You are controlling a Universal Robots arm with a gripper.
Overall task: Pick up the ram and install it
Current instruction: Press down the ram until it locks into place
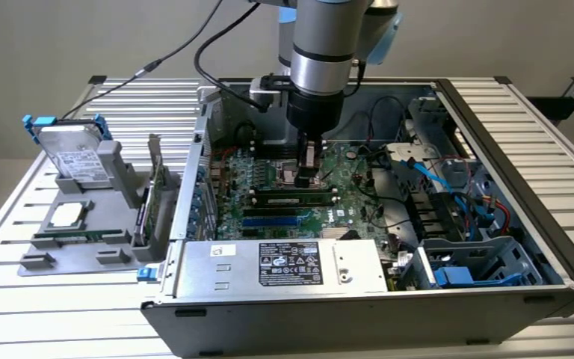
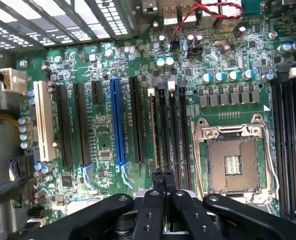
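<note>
Soft, even light fills the exterior view, bright on the ribbed aluminium desk (image 1: 526, 120) and the pale wall behind the arm. Inside the open dark-grey metal computer case (image 1: 556, 247) the light falls off, and the far corners beyond the black hand (image 1: 310, 173) sit in shade. The silver power-supply box (image 1: 277, 265) near the front catches a mild sheen. In the wrist view the green motherboard (image 2: 103, 135) is well lit, with glare on the slatted metal surface (image 2: 63, 20) beyond it. The hand's black fingers (image 2: 157, 200) close to the lens look dark and slightly soft.
</note>
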